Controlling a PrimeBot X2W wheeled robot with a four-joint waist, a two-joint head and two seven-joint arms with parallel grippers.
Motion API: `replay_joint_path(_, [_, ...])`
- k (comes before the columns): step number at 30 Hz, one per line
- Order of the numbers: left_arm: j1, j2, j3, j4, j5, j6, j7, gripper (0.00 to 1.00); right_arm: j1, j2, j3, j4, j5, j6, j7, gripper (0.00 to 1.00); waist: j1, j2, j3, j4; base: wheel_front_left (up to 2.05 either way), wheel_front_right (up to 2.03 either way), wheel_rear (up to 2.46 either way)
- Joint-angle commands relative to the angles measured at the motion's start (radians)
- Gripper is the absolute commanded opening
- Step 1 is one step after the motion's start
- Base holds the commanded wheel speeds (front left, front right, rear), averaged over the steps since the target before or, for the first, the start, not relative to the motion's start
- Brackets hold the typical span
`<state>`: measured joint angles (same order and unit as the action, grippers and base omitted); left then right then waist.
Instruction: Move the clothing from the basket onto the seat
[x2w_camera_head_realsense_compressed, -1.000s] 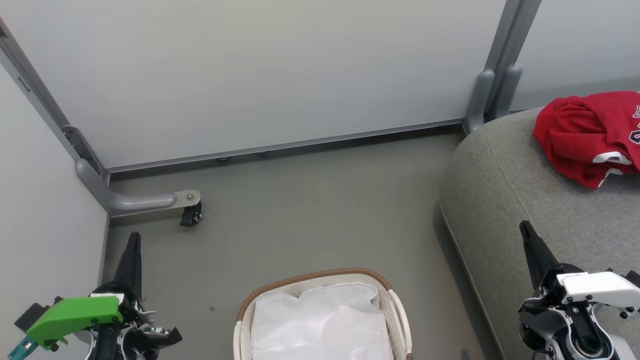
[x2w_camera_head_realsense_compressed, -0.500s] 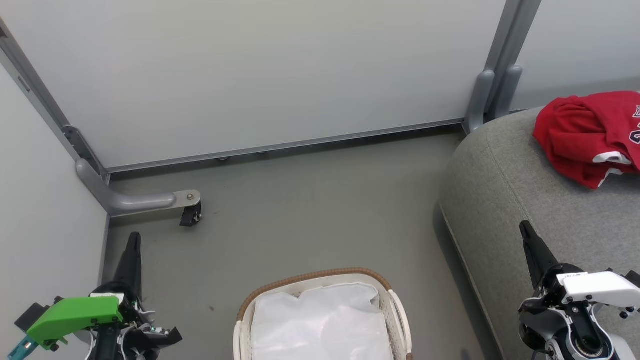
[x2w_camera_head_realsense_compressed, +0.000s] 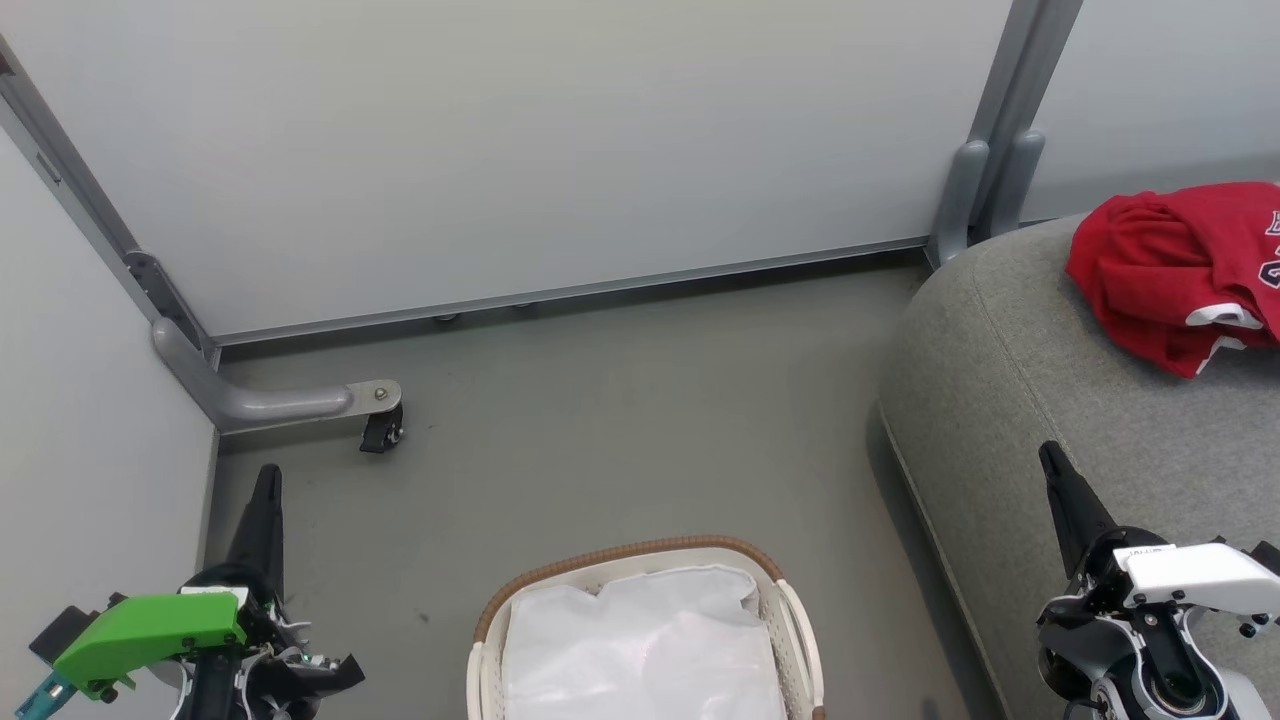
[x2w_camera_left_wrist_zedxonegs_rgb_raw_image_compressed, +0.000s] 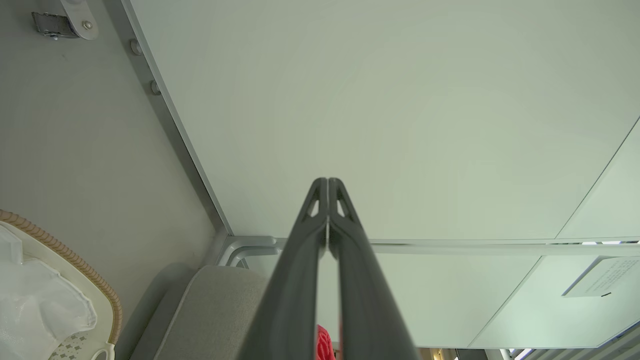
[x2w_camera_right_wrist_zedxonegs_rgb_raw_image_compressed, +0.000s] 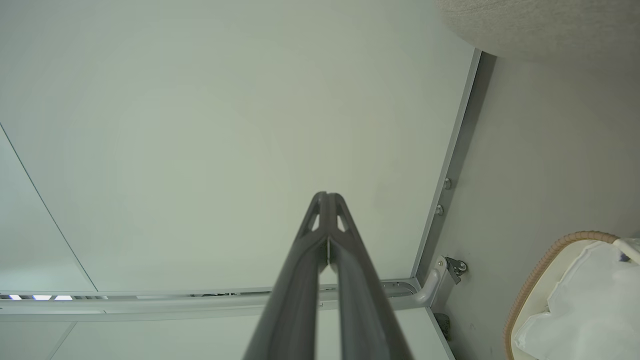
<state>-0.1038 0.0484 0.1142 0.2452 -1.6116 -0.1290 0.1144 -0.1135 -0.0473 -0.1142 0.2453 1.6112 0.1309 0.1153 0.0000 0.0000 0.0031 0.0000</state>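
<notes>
Your left gripper (x2w_camera_left_wrist_zedxonegs_rgb_raw_image_compressed: 327, 186) has its two fingers pressed together and holds nothing; your right gripper (x2w_camera_right_wrist_zedxonegs_rgb_raw_image_compressed: 327, 197) is the same, tips touching; the basket (x2w_camera_head_realsense_compressed: 625, 555) sits on the floor (x2w_camera_head_realsense_compressed: 620, 420) between them, with a white liner (x2w_camera_head_realsense_compressed: 640, 640) inside; the red clothing (x2w_camera_head_realsense_compressed: 1170, 270) lies bunched on the grey seat (x2w_camera_head_realsense_compressed: 1000, 380), well apart from the basket.

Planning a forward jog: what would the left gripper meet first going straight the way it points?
Probably the white wall panel: the left gripper, shut, aims at it with nothing between. Depth is unclear.
</notes>
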Motion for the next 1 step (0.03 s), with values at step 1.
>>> replay_joint_path(1, [-0.01,0.003,0.002,-0.002,-0.003,-0.004,0.002,0.0,0.01,-0.006,-0.001,-0.004,0.004,0.0,0.001,0.0,0.0,0.0,0.0,0.0,0.0,0.0,0.0])
